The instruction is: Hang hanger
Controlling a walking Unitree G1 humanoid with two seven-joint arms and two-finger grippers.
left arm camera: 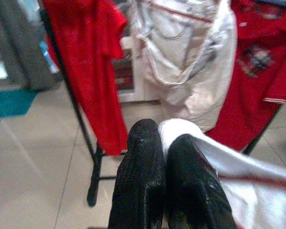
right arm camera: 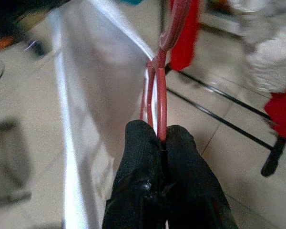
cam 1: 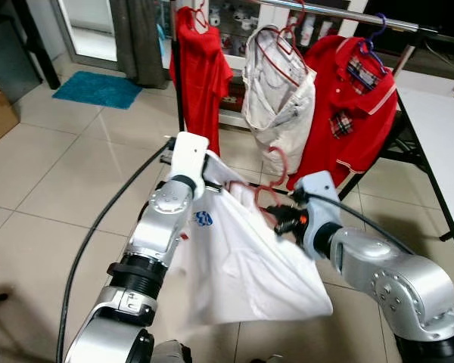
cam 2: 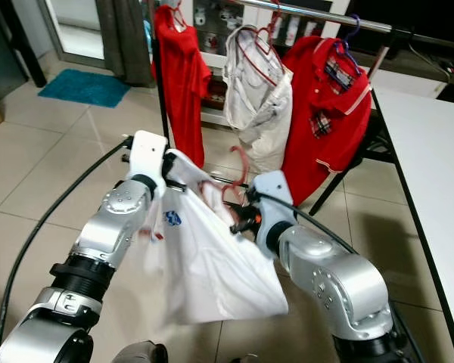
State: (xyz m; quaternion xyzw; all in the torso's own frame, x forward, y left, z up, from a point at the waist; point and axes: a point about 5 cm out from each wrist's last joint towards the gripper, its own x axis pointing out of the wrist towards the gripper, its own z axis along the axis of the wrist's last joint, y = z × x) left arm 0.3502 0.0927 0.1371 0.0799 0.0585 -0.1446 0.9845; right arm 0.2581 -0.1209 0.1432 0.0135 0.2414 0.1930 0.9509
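A red plastic-coated wire hanger (cam 1: 266, 189) carrying a white fabric T-shirt with a small blue chest print (cam 1: 242, 257) is held in mid-air between the two arms, in front of and below the silver metal clothes rail (cam 1: 340, 13). The hanger is not on the rail.

Right gripper (right arm camera: 162, 138): jaws closed on the hanger's red wire, seen clamped between the two black fingers in the right wrist view; the hook (cam 1: 278, 160) rises above the grip.

Left gripper (left arm camera: 163, 143): jaws pressed together at the shirt's shoulder; white cloth appears to be pinched between them, though the contact itself is partly hidden.

On the rail, three garments are hung: a plain red shirt (cam 1: 200, 68) at the left, a crumpled white garment on a red hanger (cam 1: 280, 98) in the middle, and a red polo shirt with plaid collar lining (cam 1: 352, 113) at the right. A white counter (cam 1: 439, 144) stands to the right. A teal floor mat (cam 1: 97, 88) lies on the beige tiled floor (cam 1: 53, 174)
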